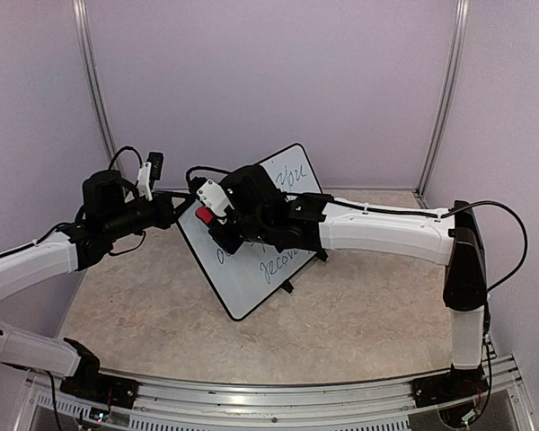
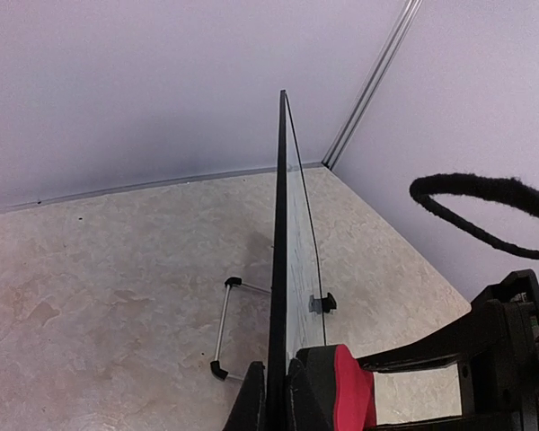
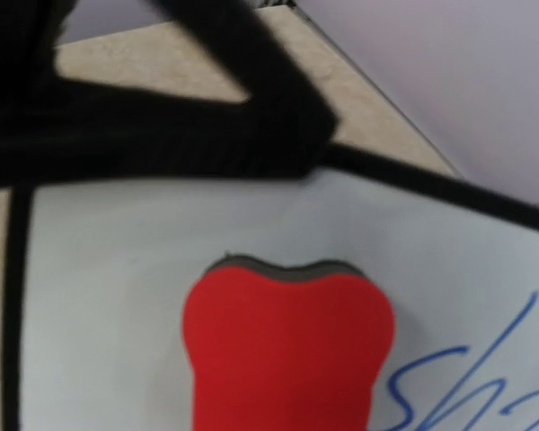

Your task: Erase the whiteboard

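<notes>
Most of the job looks to lie ahead. On the left, the left gripper (image 1: 171, 210) is clamped tight on the edge of the large, flat, white rectangular whiteboard with a thin black rim (image 1: 238, 292). The board stands tilted on a thin wire foot (image 2: 220, 328) over the mottled beige tabletop (image 1: 359, 314). In the left wrist view the board runs edge-on straight out from between those fingers, so it is braced for wiping.

Just right of that grip, the right gripper (image 1: 207, 214) has its jaws narrowed onto a small red foam eraser block with a dark felt face (image 3: 287, 350). The felt side appears to lie against the board's face, near the corner the left gripper holds. Between the eraser and the rim the surface is bare white. Whether it was wiped or never written on cannot be told.

Immediately right of the eraser, blue looping handwriting (image 3: 467, 386) begins. The overhead view shows more lines of script beyond the right wrist, across the board's middle and up toward its far corner. By that evidence, at most one corner is clean, and nearly all the writing to the right of the right gripper remains to be erased.
</notes>
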Controlling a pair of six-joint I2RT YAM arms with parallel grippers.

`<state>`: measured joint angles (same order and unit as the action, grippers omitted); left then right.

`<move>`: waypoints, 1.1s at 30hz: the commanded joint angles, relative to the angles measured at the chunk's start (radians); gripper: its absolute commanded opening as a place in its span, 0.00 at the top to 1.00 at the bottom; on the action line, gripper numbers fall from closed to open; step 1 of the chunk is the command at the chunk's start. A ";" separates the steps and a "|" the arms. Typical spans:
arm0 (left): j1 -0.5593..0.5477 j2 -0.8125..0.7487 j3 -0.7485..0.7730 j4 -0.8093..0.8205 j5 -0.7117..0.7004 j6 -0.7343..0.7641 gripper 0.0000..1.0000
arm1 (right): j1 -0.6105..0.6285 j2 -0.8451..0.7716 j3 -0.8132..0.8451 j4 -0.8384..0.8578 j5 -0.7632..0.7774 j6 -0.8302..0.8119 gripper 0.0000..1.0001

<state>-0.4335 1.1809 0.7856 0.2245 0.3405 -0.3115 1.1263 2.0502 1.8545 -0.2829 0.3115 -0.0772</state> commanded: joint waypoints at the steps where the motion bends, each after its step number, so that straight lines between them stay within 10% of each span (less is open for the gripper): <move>1: -0.008 -0.016 0.015 0.075 0.032 0.006 1.00 | -0.017 0.030 0.010 0.004 0.020 0.002 0.72; 16: -0.009 -0.018 0.018 0.078 0.043 0.000 1.00 | -0.017 -0.072 -0.241 0.063 -0.017 0.065 0.73; 33: -0.009 -0.021 0.017 0.078 0.054 0.004 1.00 | -0.057 0.013 -0.013 0.032 -0.046 0.037 0.72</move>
<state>-0.4316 1.1831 0.7856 0.2245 0.3439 -0.3153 1.0828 2.0144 1.7668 -0.2379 0.2691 -0.0319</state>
